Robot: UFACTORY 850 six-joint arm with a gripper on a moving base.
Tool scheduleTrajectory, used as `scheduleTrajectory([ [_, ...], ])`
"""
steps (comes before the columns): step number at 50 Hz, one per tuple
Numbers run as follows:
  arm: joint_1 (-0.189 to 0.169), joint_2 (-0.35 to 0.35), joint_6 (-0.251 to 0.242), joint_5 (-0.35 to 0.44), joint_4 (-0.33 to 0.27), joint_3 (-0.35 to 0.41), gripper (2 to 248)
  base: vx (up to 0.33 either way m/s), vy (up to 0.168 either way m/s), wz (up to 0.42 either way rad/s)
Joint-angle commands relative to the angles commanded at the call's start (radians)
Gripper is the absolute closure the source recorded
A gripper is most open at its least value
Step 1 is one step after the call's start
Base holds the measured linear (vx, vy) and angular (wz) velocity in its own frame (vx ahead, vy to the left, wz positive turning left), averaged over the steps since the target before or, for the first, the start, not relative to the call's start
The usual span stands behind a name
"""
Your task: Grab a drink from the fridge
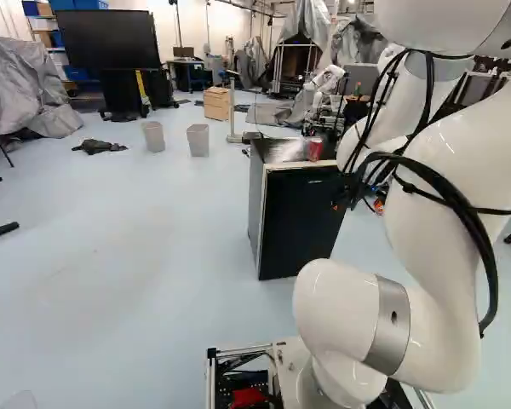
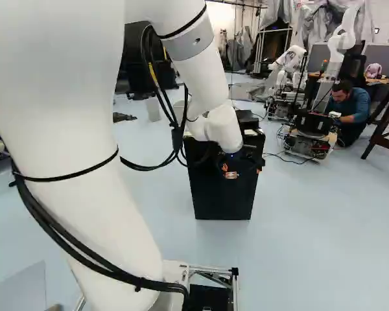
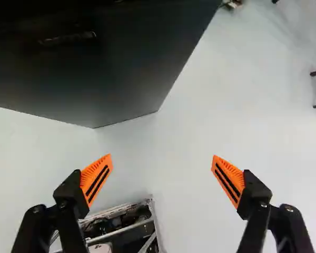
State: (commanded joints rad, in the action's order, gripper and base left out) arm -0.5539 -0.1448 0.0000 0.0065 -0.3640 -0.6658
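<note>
Near the black fridge (image 1: 300, 221) | jaws (image 2: 230, 173) spread wide, gripping nothing | wrist view cuts off fridge's top

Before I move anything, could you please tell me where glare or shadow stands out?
Left base view: highlights on the white arm, sheen atop the fridge; right base view: fridge front very dark; wrist view: fridge face dark beside bright floor.

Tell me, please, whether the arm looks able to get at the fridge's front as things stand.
Probably yes: the arm extends towards the fridge, its fingers stand open and empty, and nothing visible blocks the way to the front.
</note>
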Motion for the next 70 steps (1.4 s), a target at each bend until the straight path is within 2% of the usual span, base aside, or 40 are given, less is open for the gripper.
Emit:
scheduleTrajectory([
  [12, 0.029, -0.008, 0.000, 0.127, -0.001, 0.029, 3, 0.000, 0.000, 0.000],
  [37, 0.047, -0.077, 0.000, 0.377, -0.002, 0.024, 3, 0.000, 0.000, 0.000],
  [70, 0.135, -0.109, 0.000, 0.549, -0.002, 0.086, 3, 0.000, 0.000, 0.000],
])
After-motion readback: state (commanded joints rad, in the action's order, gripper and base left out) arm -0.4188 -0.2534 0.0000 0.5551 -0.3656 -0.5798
